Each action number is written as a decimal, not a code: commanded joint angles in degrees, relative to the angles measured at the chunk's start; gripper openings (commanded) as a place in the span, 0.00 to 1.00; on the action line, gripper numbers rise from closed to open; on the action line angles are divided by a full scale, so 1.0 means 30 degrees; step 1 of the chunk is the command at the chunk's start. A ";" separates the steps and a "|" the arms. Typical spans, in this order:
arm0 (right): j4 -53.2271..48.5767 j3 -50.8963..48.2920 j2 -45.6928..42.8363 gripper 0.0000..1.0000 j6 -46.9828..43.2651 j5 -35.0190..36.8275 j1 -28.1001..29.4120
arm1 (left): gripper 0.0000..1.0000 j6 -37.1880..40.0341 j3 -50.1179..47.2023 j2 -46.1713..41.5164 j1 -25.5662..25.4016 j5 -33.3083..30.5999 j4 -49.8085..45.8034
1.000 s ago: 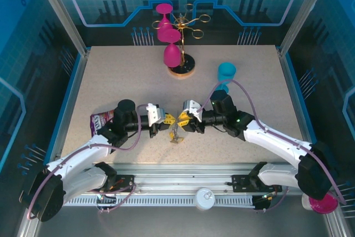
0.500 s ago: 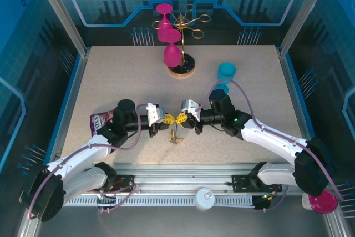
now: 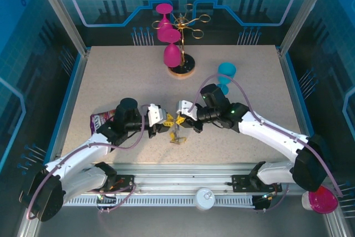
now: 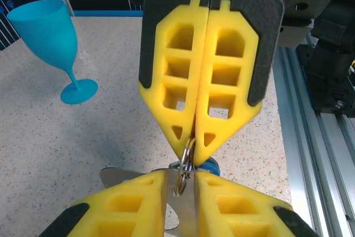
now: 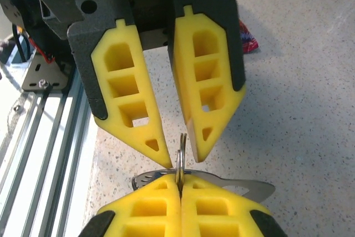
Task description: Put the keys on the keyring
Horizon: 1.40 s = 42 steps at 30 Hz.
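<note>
The keyring (image 4: 187, 156) is a thin silver split ring held edge-on in the air between the two grippers. My right gripper (image 5: 180, 184) is shut on its lower part. My left gripper (image 4: 180, 178) stands open; the ring sits in the gap between its yellow fingers (image 5: 141, 104) without being pinched. A blue key head (image 4: 209, 166) and a flat silver metal piece (image 5: 244, 184) hang just below. In the top view both grippers meet tip to tip, left gripper (image 3: 168, 119) and right gripper (image 3: 179, 119), with the keys (image 3: 176, 135) dangling under them.
A blue goblet (image 3: 226, 73) stands behind my right arm. A gold wire rack (image 3: 188, 23) with pink goblets (image 3: 172, 55) is at the back. A snack packet (image 3: 100, 119) lies by my left arm. The metal rail (image 3: 183, 178) runs along the near edge.
My right gripper moved left and shut on the keyring. My left gripper, shut on it before, has opened a little and let it go.
</note>
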 commanded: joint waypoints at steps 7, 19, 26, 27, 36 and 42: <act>-0.4382 0.3083 0.1809 0.00 -0.2681 0.1634 0.1410 | 0.11 0.0629 0.0614 0.0068 -0.0195 0.0340 -0.0924; 0.2049 -0.1297 -0.1325 0.28 0.1110 -0.0956 -0.0405 | 0.00 0.0619 -0.0371 -0.0719 -0.0212 0.0704 0.0697; 0.4860 -0.2896 -0.1381 0.35 0.2753 -0.2269 -0.0693 | 0.00 0.0365 -0.0660 -0.0781 -0.0189 0.1311 0.1638; 0.4951 -0.2874 -0.1269 0.35 0.2824 -0.2290 -0.0710 | 0.00 0.0365 -0.0689 -0.0796 -0.0195 0.1370 0.1638; 0.4275 -0.2931 -0.1338 0.22 0.2764 -0.1838 -0.0742 | 0.00 0.0354 -0.0928 -0.1073 -0.0189 0.1429 0.1886; 0.4471 -0.3106 -0.1493 0.30 0.2875 -0.2241 -0.0729 | 0.00 0.0189 -0.0922 -0.0899 -0.0213 0.1539 0.2181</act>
